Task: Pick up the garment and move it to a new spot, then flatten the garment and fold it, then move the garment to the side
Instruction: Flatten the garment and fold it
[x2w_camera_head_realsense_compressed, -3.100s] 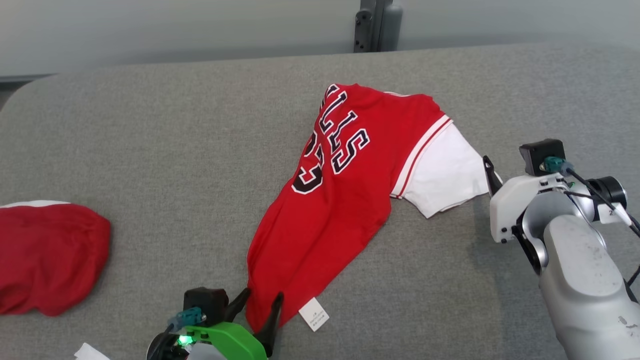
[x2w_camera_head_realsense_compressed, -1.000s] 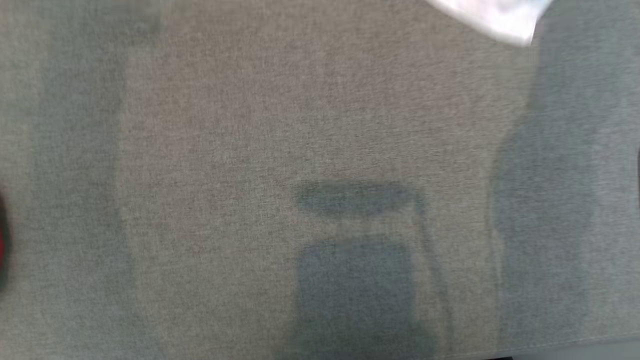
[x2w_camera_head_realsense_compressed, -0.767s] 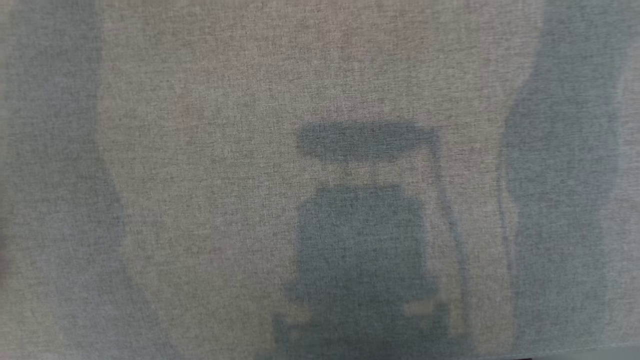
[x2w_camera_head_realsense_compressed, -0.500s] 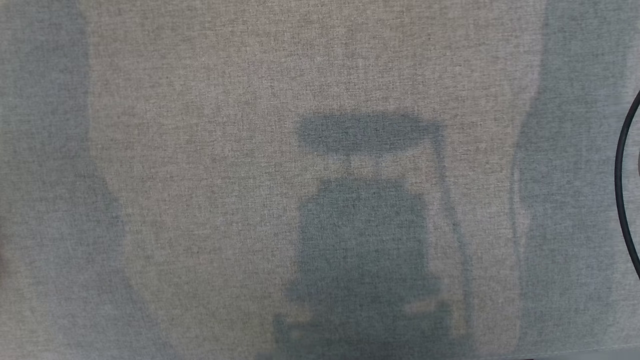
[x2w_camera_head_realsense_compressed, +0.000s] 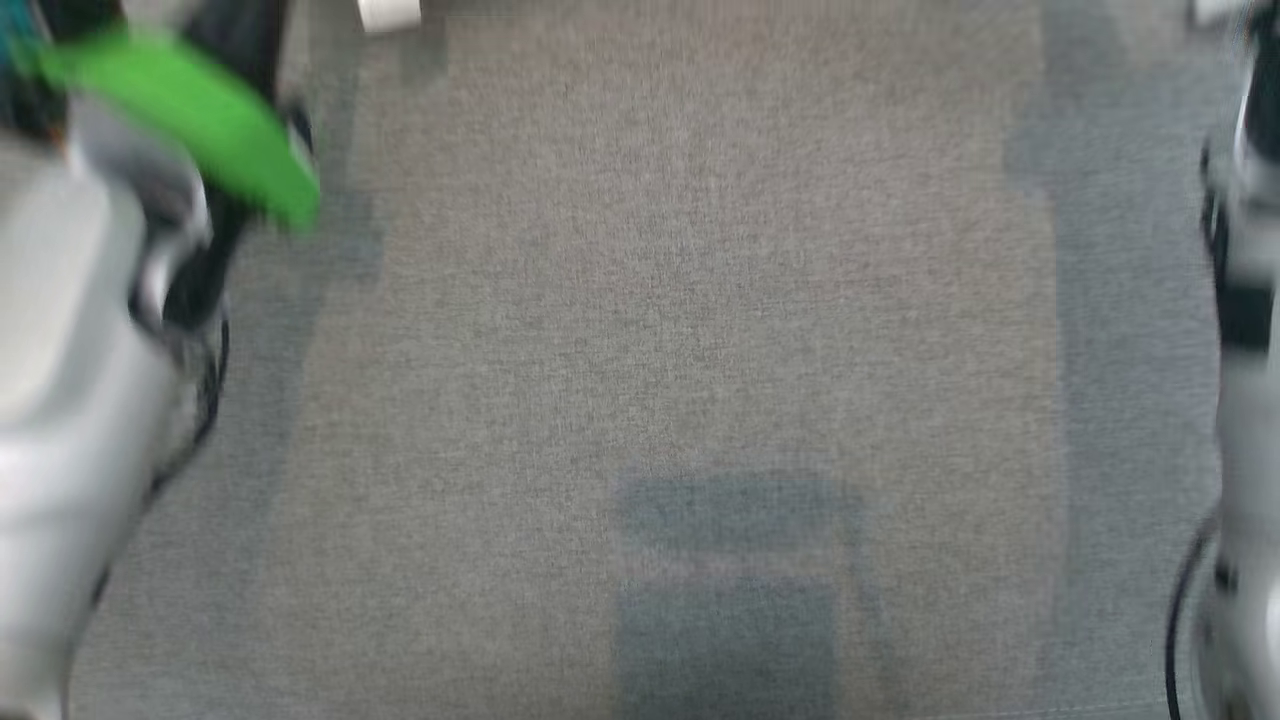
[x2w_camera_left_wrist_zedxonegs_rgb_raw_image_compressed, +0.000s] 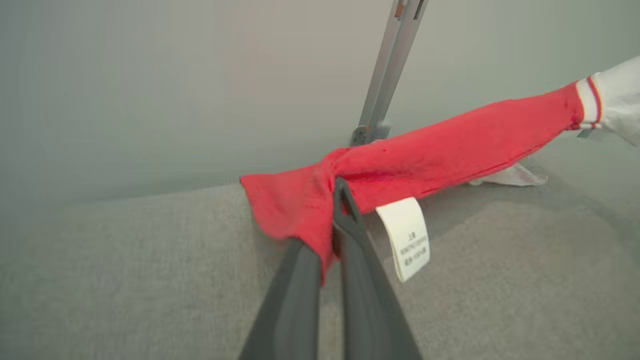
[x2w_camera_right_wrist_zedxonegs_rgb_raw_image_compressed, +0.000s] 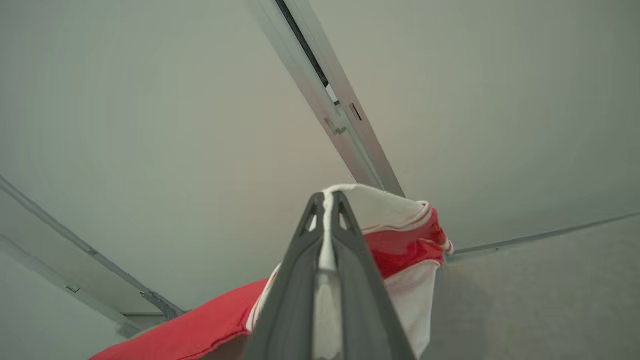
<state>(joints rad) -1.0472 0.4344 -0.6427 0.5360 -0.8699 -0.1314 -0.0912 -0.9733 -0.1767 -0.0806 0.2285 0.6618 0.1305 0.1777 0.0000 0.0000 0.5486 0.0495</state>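
Currently the left gripper (x2w_camera_left_wrist_zedxonegs_rgb_raw_image_compressed: 334, 210), centre frame, pinches the red hem of the garment (x2w_camera_left_wrist_zedxonegs_rgb_raw_image_compressed: 450, 145); its long axis stretches toward the upper right over the grey surface (x2w_camera_left_wrist_zedxonegs_rgb_raw_image_compressed: 125, 280), ending where the right gripper (x2w_camera_right_wrist_zedxonegs_rgb_raw_image_compressed: 327, 210) pinches the white sleeve.

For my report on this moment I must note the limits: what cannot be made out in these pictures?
Garment lettering: left wrist view, the cloth is bunched into a rope.
Label text: left wrist view, too small.
Left arm: head view, motion blur, cut by the left edge.
Garment's lower part: right wrist view, hidden behind the right gripper.
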